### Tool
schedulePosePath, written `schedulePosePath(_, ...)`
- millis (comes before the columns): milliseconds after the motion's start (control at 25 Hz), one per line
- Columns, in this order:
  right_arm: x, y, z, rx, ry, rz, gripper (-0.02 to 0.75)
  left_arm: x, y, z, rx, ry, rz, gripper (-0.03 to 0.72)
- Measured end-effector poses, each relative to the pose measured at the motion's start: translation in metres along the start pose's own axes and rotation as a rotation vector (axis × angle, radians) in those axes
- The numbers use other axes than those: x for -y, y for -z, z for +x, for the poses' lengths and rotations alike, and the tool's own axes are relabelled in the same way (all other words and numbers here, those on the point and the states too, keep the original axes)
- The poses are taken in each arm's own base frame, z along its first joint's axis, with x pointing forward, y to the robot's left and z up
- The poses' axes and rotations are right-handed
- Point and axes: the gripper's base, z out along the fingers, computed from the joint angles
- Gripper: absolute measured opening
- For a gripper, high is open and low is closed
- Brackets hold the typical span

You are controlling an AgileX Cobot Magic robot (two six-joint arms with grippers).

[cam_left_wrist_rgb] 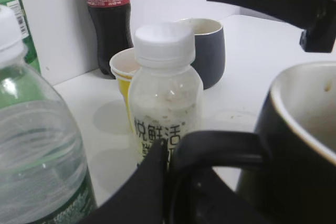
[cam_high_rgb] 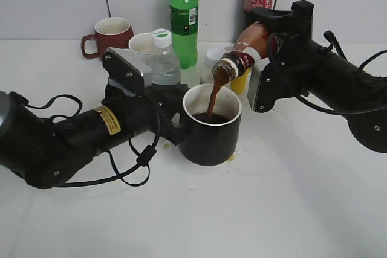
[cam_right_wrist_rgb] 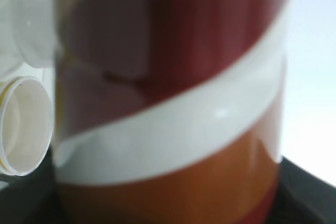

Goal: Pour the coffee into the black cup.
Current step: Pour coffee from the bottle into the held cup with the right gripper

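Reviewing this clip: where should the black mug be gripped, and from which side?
By its loop handle, approached from the mug's left, where the left gripper meets it. The black mug stands upright, and the tilted coffee bottle pours over its open top.

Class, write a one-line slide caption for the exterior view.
Right gripper tips the coffee bottle, pouring into the black cup held at its handle by the left gripper.

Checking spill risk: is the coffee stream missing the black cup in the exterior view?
No. The stream from the tilted coffee bottle falls inside the rim of the black cup.
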Motion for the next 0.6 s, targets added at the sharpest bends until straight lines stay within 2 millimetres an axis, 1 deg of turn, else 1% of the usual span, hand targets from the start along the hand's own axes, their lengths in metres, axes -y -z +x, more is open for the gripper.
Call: schedulePosePath(600, 0.0009, 0.0, -0.0002, 0.002, 0.009, 0.01, 0.503, 0.0, 0.0, 0.0, 0.0, 0.0, 0.0, 0.041)
